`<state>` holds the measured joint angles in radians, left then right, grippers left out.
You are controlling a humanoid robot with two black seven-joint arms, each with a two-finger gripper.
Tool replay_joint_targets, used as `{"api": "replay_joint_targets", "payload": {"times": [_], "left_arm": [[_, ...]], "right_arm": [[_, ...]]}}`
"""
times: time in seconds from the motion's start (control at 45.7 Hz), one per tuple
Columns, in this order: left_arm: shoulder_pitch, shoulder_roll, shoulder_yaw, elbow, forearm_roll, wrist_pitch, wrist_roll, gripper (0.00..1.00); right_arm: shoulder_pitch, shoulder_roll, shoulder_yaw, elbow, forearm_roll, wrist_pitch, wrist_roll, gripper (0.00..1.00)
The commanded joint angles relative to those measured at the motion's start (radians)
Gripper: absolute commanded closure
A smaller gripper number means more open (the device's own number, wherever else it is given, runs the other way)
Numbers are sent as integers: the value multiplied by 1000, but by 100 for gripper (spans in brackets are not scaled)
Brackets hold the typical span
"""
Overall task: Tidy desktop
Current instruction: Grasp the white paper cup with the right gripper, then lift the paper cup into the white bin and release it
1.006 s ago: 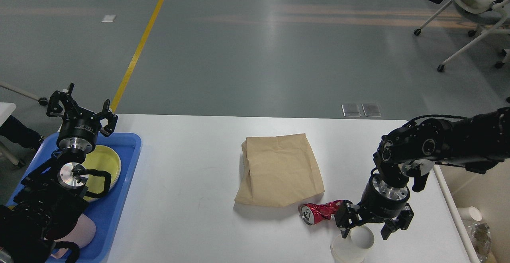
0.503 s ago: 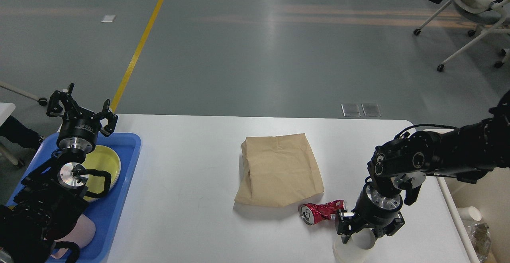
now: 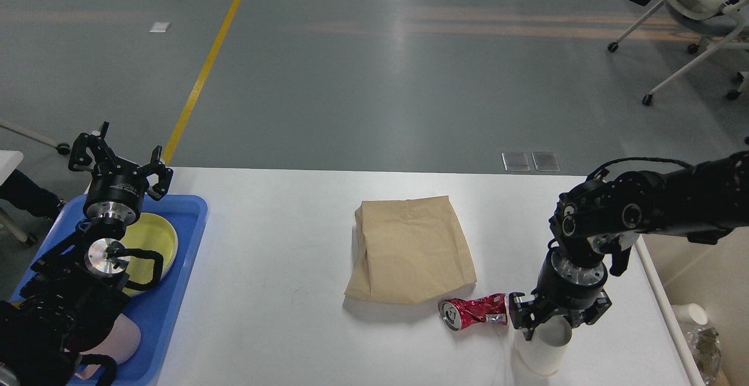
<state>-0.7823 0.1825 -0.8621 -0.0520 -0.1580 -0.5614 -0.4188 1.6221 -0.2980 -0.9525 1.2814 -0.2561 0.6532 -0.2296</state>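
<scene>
The white desktop (image 3: 281, 257) holds a flattened brown paper bag (image 3: 409, 248), a crushed red can (image 3: 473, 311) and a white paper cup (image 3: 541, 355) near the front right edge. My right gripper (image 3: 555, 324) points down and its fingers are closed around the cup's top, just right of the can. My left gripper (image 3: 120, 158) is open and empty, pointing level toward the back above the far end of the blue tray (image 3: 175, 298).
The blue tray on the left holds a yellow plate (image 3: 153, 240) and a pink item (image 3: 120, 342), partly hidden by my left arm. A cream bin (image 3: 696, 292) with rubbish stands off the table's right edge. Office chairs (image 3: 696, 6) stand far back right.
My right gripper came down over the white cup, closed on it and shifted it a little to the right. The left arm has not moved.
</scene>
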Motion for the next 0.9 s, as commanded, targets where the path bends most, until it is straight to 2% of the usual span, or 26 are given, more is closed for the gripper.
{"api": "replay_joint_targets", "payload": {"times": [0.0, 0.284, 0.503, 0.612, 0.831, 0.875], "left_arm": [[0, 0, 0, 1, 0, 0, 0, 4], [0, 0, 0, 0, 0, 0, 0, 4], [0, 0, 0, 0, 0, 0, 0, 4], [0, 0, 0, 0, 0, 0, 0, 4], [0, 0, 0, 0, 0, 0, 0, 4], [0, 0, 0, 0, 0, 0, 0, 4]], "right_arm": [[134, -67, -6, 12, 1, 49, 1, 100], [446, -237, -8, -30, 5, 62, 4, 100], [460, -303, -26, -186, 3, 54, 4, 98], [362, -316, -81, -289, 5, 11, 4, 98], [-26, -363, -75, -519, 18, -167, 4, 96], [-91, -363, -75, -551, 20, -204, 4, 93]]}}
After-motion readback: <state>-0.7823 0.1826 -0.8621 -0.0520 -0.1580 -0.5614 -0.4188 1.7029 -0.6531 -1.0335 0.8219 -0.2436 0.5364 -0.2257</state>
